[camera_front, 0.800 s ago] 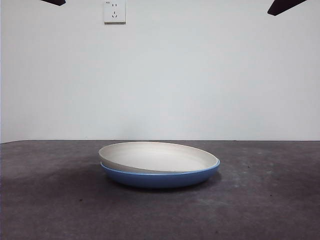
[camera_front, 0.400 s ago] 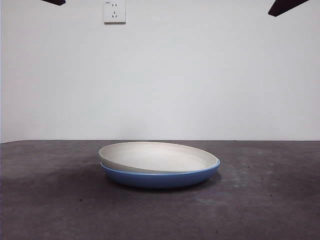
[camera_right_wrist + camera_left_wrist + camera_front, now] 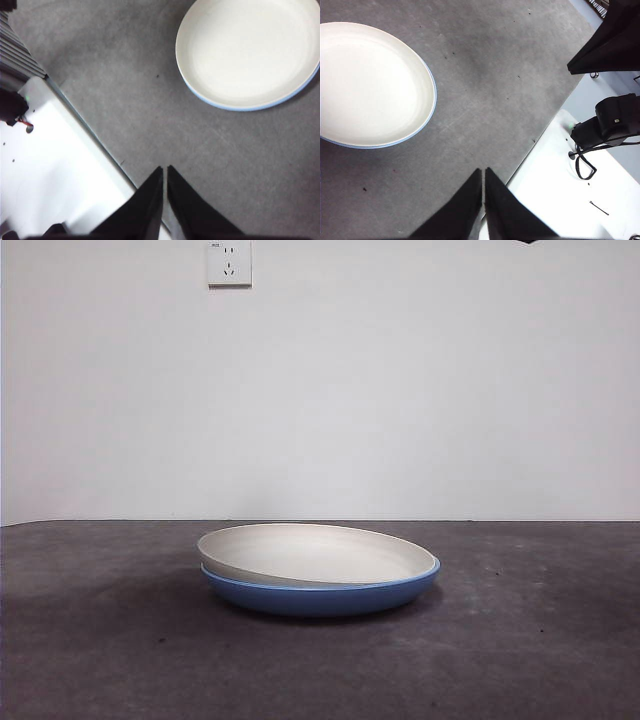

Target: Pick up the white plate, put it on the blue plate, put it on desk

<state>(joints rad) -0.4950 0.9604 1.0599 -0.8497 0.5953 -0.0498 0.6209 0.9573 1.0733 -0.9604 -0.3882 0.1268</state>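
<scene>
Both pincers are sitting idle, well clear of the work. The left pincer [image 3: 484,172] is hanging high over the bare counter [image 3: 485,75] near its edge, its two black jaws pressed together with nothing between them. The right pincer [image 3: 164,171] is doing the same on the other side, jaws closed and empty, above the counter's edge.

Moving outward, the white plate [image 3: 318,552] is resting inside the blue plate [image 3: 320,598], and the pair is sitting on the counter about midway between the two arms. From the front the white plate is leaning a little: its left rim is riding above the blue rim while its right side is sinking lower into it. In both wrist views only a thin blue crescent is showing along one side of the white plate [image 3: 370,85], so it is lying slightly off centre.

Judging from this, the stacking looks done and the risk lies in any further handling. Because the white plate is not seated flat, a nudge from a descending jaw could rock it or slide it across the glossy blue surface. Closed jaws coming down on the low rim would push instead of grip, and a lift of the white plate alone might drag the blue one along with it.
</scene>
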